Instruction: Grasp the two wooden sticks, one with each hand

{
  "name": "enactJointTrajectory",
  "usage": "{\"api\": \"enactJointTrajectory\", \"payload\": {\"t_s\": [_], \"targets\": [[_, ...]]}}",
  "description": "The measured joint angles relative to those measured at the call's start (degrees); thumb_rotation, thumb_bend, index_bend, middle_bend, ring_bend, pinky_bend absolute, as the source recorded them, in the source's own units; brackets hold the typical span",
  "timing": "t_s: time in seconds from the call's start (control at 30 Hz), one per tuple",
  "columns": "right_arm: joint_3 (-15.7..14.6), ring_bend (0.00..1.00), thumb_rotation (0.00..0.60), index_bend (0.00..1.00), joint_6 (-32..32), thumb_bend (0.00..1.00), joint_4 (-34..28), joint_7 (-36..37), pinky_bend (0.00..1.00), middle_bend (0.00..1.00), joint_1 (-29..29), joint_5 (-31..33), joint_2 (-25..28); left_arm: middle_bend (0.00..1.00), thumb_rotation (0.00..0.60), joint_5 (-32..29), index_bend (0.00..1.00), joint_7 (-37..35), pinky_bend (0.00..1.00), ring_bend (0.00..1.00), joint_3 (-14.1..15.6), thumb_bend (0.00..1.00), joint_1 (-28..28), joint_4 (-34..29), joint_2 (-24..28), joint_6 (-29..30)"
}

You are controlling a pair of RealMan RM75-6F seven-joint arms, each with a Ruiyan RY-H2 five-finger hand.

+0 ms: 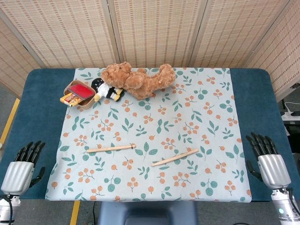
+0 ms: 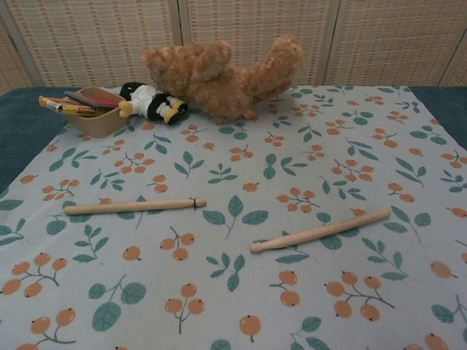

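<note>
While each robot hand (image 1: 22,165) (image 1: 268,158) rests open-fingered, a floral cloth (image 1: 197,140) covers the blue table (image 1: 42,112) before woven screens (image 1: 154,28).

left hand (image 1: 21,168) | right hand (image 1: 269,161) | both outside chest view; wrists cut off

left hand (image 1: 21,168) & right hand (image 1: 268,160) low at near corners, fingers apart, nothing held
</note>
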Motion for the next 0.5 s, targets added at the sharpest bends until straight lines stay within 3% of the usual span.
{"api": "enactJointTrajectory", "payload": {"t_s": [0.07,0.17,0.37,0.5], "targets": [[-0.1,0.00,0.600,0.00,-0.1,0.40,-0.1,0.2,0.00,0.01,0.0,-0.1,0.1,0.05,0.600,0.6,0.00,0.3,0.16,0.04,0.2,0.43,-0.1,0.0,-0.3,0.1],[-0.5,0.00,0.600,0.00,-0.3,0.40,-0.5,0.7,0.00,0.01,0.0,-0.8,0.4,0.06,0.600,1.6,0.00,0.9,0.18,0.14,0.4,0.44,-0.6,0.1,-1.5,-0.3],[-1.2,0.00,0.600,0.00,0.9,0.40,-1.0,1.5,0.00,0.01,-0.4,-2.5,1.2,0.18,0.600,4.1,0.08,4.9,0.39,0.42,0.1,0.44,-2.9,1.9,-6.1,-1.7],[-1.2,0.00,0.600,0.00,1.6,0.40,-1.1,2.5,0.00,0.01,-0.8,-2.6,1.7,0.24,0.600,5.6,0.16,6.4,0.43,0.49,-0.8,0.44,-6.2,3.9,-9.9,-4.7]]}}
